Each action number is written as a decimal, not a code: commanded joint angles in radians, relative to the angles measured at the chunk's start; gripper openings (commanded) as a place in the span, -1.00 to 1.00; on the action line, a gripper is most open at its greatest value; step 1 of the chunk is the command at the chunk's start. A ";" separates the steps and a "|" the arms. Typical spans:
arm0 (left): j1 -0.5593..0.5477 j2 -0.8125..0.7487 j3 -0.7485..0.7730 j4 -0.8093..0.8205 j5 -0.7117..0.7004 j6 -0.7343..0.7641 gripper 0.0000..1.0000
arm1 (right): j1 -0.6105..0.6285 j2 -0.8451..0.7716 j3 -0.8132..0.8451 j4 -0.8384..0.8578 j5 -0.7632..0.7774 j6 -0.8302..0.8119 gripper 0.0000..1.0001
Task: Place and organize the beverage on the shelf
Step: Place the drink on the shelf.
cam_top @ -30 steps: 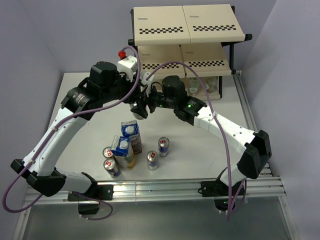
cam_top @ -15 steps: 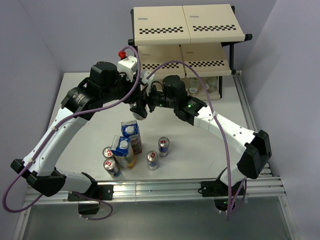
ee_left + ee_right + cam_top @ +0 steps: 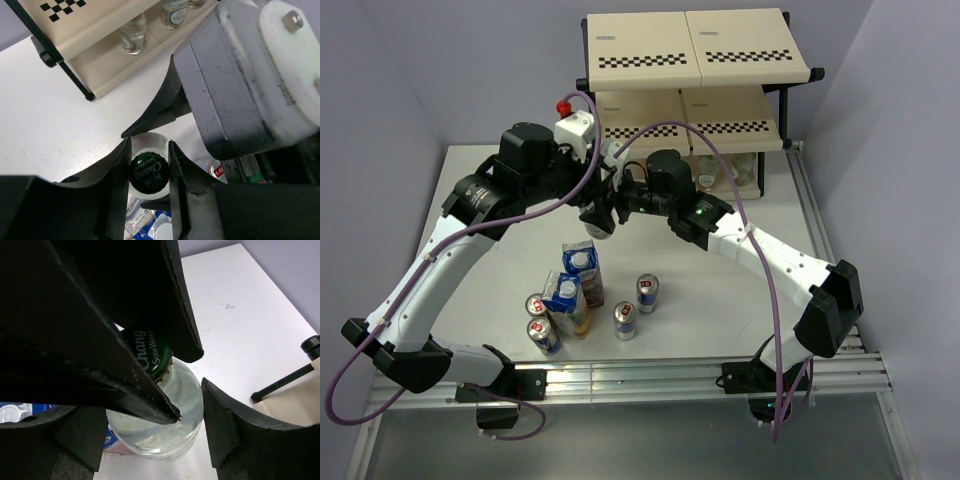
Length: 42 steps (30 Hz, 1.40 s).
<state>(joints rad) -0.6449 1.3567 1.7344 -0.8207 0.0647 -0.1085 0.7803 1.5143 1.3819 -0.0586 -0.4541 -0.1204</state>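
Above the white table [image 3: 740, 290], before the shelf [image 3: 695, 60], our left gripper [image 3: 148, 146] pinches the cap [image 3: 146, 172] of the clear bottle [image 3: 165, 432]. Our right gripper [image 3: 155, 425] straddles its body; whether it grips, we cannot tell.

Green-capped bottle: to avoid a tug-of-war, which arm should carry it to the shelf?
Probably right: the right gripper flanks the body of the bottle, and the shelf lies toward that arm's side; the left gripper pinches only the cap.

Robotics lab cell, plain lilac walls [image 3: 390, 90], white desk [image 3: 710, 310], aluminium mounting rail [image 3: 640, 378] along its near edge, purple cables [image 3: 650, 128]
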 commanded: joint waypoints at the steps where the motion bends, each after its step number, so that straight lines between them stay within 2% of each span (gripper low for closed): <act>1: -0.006 -0.048 0.060 0.184 -0.002 -0.002 -0.43 | -0.003 -0.031 0.011 0.096 -0.014 0.008 -1.00; 2: -0.006 -0.048 0.063 0.187 -0.012 -0.013 -0.18 | -0.003 -0.038 -0.001 0.158 -0.009 0.017 -1.00; 3: -0.006 -0.050 0.062 0.190 -0.031 -0.023 0.19 | -0.003 -0.048 -0.015 0.190 0.002 0.031 -1.00; 5: -0.006 -0.053 0.060 0.198 -0.052 -0.036 0.39 | -0.003 -0.074 -0.063 0.293 0.015 0.050 -1.00; 6: -0.006 -0.059 0.056 0.207 -0.060 -0.045 0.58 | -0.004 -0.080 -0.084 0.321 0.028 0.060 -1.00; 10: -0.006 -0.088 0.036 0.247 -0.150 -0.080 0.90 | -0.018 -0.078 -0.075 0.379 0.086 0.090 -1.00; 13: -0.006 -0.090 0.051 0.249 -0.337 -0.143 0.97 | -0.058 -0.074 -0.087 0.435 0.127 0.152 -1.00; 14: -0.006 -0.088 0.063 0.238 -0.473 -0.161 0.97 | -0.071 -0.075 -0.101 0.462 0.144 0.172 -1.00; 17: -0.002 -0.085 0.065 0.213 -0.638 -0.203 0.99 | -0.096 -0.078 -0.176 0.561 0.302 0.167 -1.00; 19: 0.002 -0.102 0.035 0.210 -0.680 -0.212 0.99 | -0.098 -0.057 -0.219 0.620 0.373 0.160 -1.00; 27: 0.007 -0.235 -0.142 0.216 -0.744 -0.165 0.99 | -0.139 0.017 -0.469 1.049 0.542 0.157 -1.00; 33: 0.017 -0.317 -0.314 0.270 -0.752 -0.137 0.99 | -0.156 0.168 -0.451 1.189 0.525 0.133 -1.00; 37: 0.021 -0.358 -0.410 0.322 -0.741 -0.125 0.99 | -0.159 0.254 -0.442 1.336 0.600 0.091 -1.00; 42: 0.022 -0.390 -0.473 0.368 -0.737 -0.115 0.99 | -0.161 0.329 -0.391 1.362 0.657 0.065 -1.00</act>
<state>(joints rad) -0.6277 1.0008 1.2785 -0.5385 -0.6617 -0.2470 0.6273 1.8656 0.8944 0.9871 0.1299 -0.0216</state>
